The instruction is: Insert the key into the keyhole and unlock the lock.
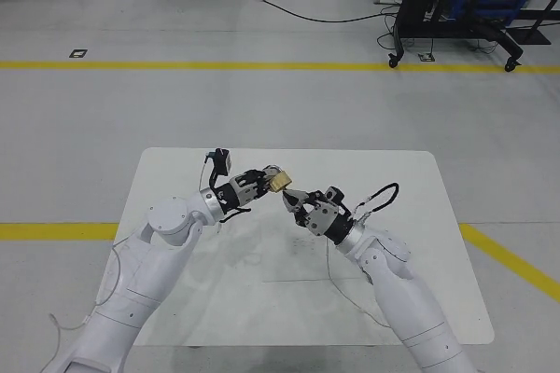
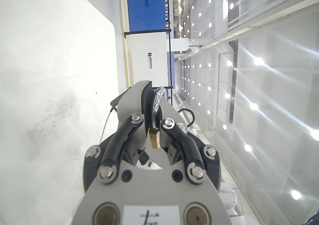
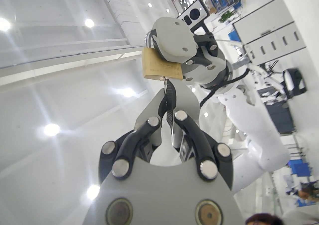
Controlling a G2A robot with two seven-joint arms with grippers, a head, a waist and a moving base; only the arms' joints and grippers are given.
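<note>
**A:** What lay under the arms?

**B:** A white desk (image 1: 392, 280) with rounded corners and faint dark scuffs (image 2: 57, 113) on its top. Around it was grey floor (image 1: 75, 140) crossed by yellow lines (image 1: 261, 65). Farther off stood a black wheeled frame (image 1: 457, 33). The wrist views caught a blue panel (image 2: 144, 4), white cabinets (image 3: 269, 34) and a high ceiling (image 2: 274, 101) dotted with lamps (image 2: 258, 61).

**A:** And where were the key and the lock?

**B:** Both were off the desk, held in the air above its middle. The right pincer (image 3: 168, 94) was clenched on the key (image 3: 165, 82), whose blade stuck out just past the fingertips. Just beyond it, the left pincer (image 1: 269, 181) was clamped on the brass lock (image 1: 279, 181), with the steel shackle (image 2: 158, 101) up by its fingertips.

**A:** Were they touching?

**B:** The key's tip met the keyhole face of the lock. How deep it sat, I couldn't tell.

**A:** Which way did they point?

**B:** The key's long axis ran straight on from the right pincer's fingers, toward the lock and the left arm. The lock's keyhole end faced back at the right pincer and its shackle end faced away. So the key and the lock body lay roughly on one line.
</note>
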